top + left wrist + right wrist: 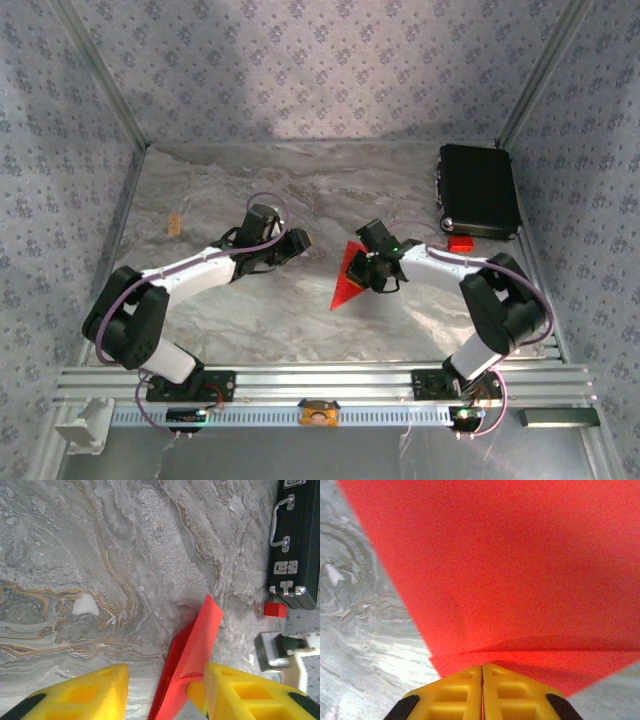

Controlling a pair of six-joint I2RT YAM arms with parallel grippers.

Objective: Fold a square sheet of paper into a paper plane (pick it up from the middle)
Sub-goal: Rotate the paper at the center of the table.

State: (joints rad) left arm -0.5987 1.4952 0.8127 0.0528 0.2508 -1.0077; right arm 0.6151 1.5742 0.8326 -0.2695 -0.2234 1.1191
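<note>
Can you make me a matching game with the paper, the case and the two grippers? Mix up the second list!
Things:
1. paper
2. case
3. left gripper
4. right gripper

Colour or state:
a. black
b. open
c. red
d. shut on the paper

Pairs: 1-c, 2-a, 3-b, 4-d
</note>
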